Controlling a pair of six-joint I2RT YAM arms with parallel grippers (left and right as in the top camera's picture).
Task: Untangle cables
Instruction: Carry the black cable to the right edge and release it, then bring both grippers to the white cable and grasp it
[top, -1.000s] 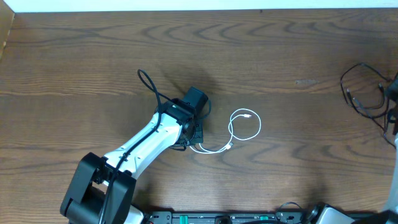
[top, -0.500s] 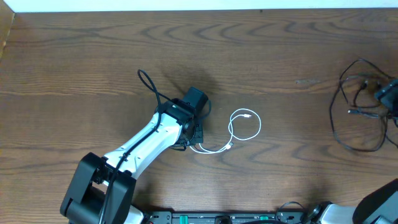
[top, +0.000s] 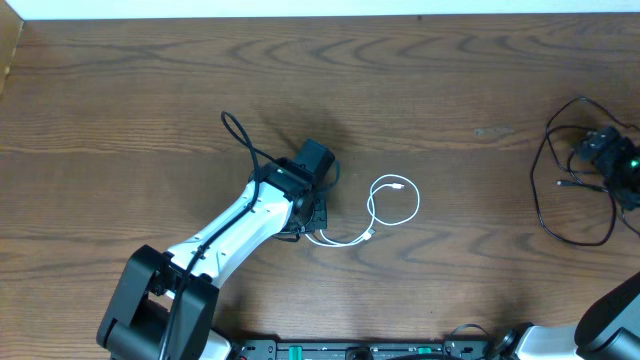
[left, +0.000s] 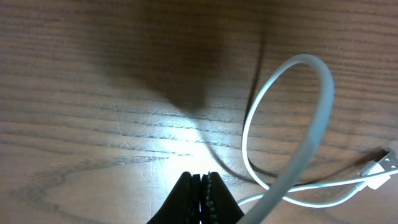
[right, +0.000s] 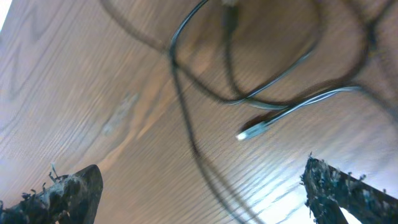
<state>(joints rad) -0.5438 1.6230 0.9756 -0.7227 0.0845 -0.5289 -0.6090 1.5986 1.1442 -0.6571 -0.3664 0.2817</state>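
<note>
Your left gripper has its jaws pressed together, and the white cord is held between the tips. The thin white cord curls in a loop just right of those jaws, its small plug lying further right. Ahead and left of them is bare brown wooden tabletop.

Your right gripper stands wide apart, holding nothing. The thin black cord lies in loose loops on the wood just ahead of those jaws, its small plug end between them and ahead. Overhead, this gripper sits near the right limit of the view, well apart from the white cord.

You have one white cord and one black.
</note>
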